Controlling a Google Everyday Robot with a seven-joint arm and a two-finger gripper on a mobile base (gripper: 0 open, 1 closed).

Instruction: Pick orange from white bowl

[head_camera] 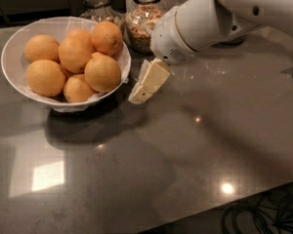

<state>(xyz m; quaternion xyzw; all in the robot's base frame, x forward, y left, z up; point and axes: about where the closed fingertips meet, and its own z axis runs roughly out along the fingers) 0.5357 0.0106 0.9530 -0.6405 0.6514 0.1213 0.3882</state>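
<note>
A white bowl (pixel 14 52) stands at the back left of the grey counter and holds several oranges. The nearest orange (pixel 102 72) lies at the bowl's right side; others sit behind and to its left. My gripper (pixel 145 84), with cream-coloured fingers, hangs from the white arm just right of the bowl's rim, above the counter and a little apart from the bowl. Nothing is seen in it.
Glass jars of grain (pixel 142 21) stand behind the bowl and the arm along the back of the counter. The counter's front edge runs across the lower right, with dark cables (pixel 263 213) on the floor beyond it.
</note>
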